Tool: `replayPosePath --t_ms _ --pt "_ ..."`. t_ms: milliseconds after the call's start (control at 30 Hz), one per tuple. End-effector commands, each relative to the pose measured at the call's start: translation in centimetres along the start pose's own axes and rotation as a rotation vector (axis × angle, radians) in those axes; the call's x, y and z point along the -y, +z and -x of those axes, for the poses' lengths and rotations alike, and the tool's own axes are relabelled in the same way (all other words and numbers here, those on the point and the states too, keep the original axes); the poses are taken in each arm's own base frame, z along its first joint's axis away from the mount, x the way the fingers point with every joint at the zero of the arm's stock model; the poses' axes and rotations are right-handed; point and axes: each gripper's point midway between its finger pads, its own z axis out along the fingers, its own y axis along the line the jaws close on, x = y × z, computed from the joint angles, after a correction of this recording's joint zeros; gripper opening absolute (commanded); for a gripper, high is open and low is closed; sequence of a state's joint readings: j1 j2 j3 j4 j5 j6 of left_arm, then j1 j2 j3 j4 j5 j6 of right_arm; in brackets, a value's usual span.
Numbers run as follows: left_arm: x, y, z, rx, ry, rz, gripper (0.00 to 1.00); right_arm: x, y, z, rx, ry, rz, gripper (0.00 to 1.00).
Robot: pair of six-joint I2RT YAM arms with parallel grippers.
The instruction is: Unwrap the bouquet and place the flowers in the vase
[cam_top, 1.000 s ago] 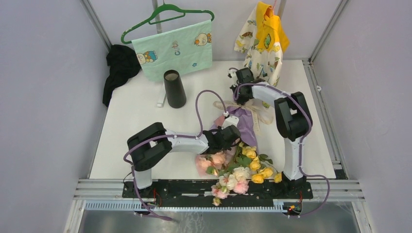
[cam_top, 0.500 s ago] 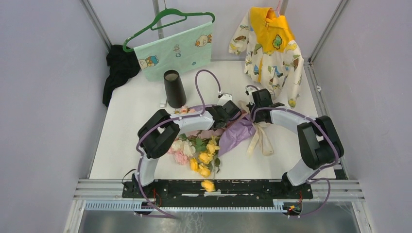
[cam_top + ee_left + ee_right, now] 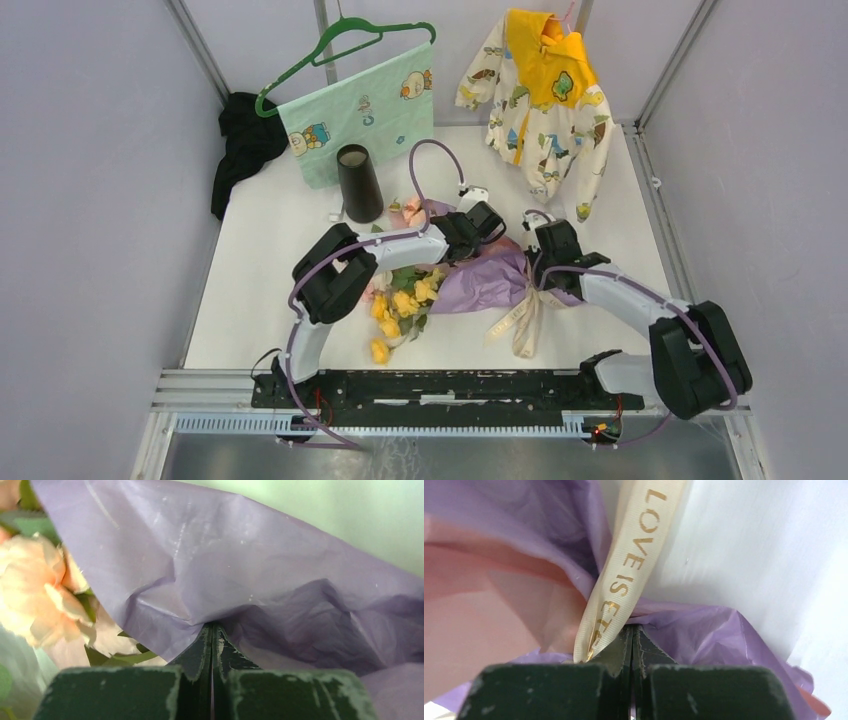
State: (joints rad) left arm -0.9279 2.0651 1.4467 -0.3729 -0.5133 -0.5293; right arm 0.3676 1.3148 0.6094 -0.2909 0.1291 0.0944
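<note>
Wide white worktop (image 3: 270,260) first, and along its back edge hangs a child's yellow-hooded printed jacket (image 3: 545,90) on the right. Beside it is a mint cartoon cloth (image 3: 365,110) on a green hanger, and a black cloth bundle (image 3: 245,145) slumps in the far left corner.

Both arms curl inward to the middle, and there's the bouquet (image 3: 470,285), lying on its side at centre between them. Its lilac paper (image 3: 485,290) bunches toward the right, and the flowers (image 3: 405,300) spill out to the left. They are yellow roses with green leaves, pink and cream heads tucked under the left arm.

The vase (image 3: 358,185) stands upright and black, back-left of the bouquet and right next to it, just in front of the mint cloth.

Now the left claw (image 3: 485,222) sits at the bouquet's far edge. Up close, the left claw (image 3: 211,630) is clenched tight, a fold of lilac paper (image 3: 240,580) pinched at its tips and a peach rose off to its left.

The right claw (image 3: 550,245) is at the bouquet's right end. On its own camera the right claw (image 3: 631,630) is clamped on gathered lilac paper. The beige ribbon (image 3: 629,565) with gold lettering runs right against the left finger, though whether it is pinched too, I cannot tell. The ribbon (image 3: 520,320) trails down toward the near edge.

One lone yellow rose (image 3: 380,350) lies loose near the front.
</note>
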Motion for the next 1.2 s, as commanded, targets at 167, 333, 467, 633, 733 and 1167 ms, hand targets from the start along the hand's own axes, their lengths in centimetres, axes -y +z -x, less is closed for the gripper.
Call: replayPosePath --t_ms 167,333,467,633,733,1167 --pt "4.2 0.6 7.1 0.149 -0.021 -0.086 0.02 -4.7 -1.6 -6.5 -0.076 -0.008 0.103 0.00" --pt "3.0 -2.6 8.9 0.190 -0.076 -0.084 0.02 -4.6 -3.1 -3.0 0.036 0.004 0.072 0.01" --pt "-0.4 -7.1 10.0 0.251 -0.128 -0.032 0.02 -4.9 -5.5 2.8 0.176 0.002 0.085 0.35" --pt "-7.5 -14.9 12.2 0.405 -0.285 0.139 0.02 -6.0 -7.8 9.0 0.292 -0.006 0.113 0.56" --pt "-12.7 -19.6 12.8 0.502 -0.434 0.253 0.04 -7.6 -9.1 12.0 0.350 -0.041 0.149 0.66" --pt "-25.3 -29.9 10.1 0.711 -0.742 0.482 0.06 -24.5 -6.9 12.3 0.281 -0.501 0.381 0.80"
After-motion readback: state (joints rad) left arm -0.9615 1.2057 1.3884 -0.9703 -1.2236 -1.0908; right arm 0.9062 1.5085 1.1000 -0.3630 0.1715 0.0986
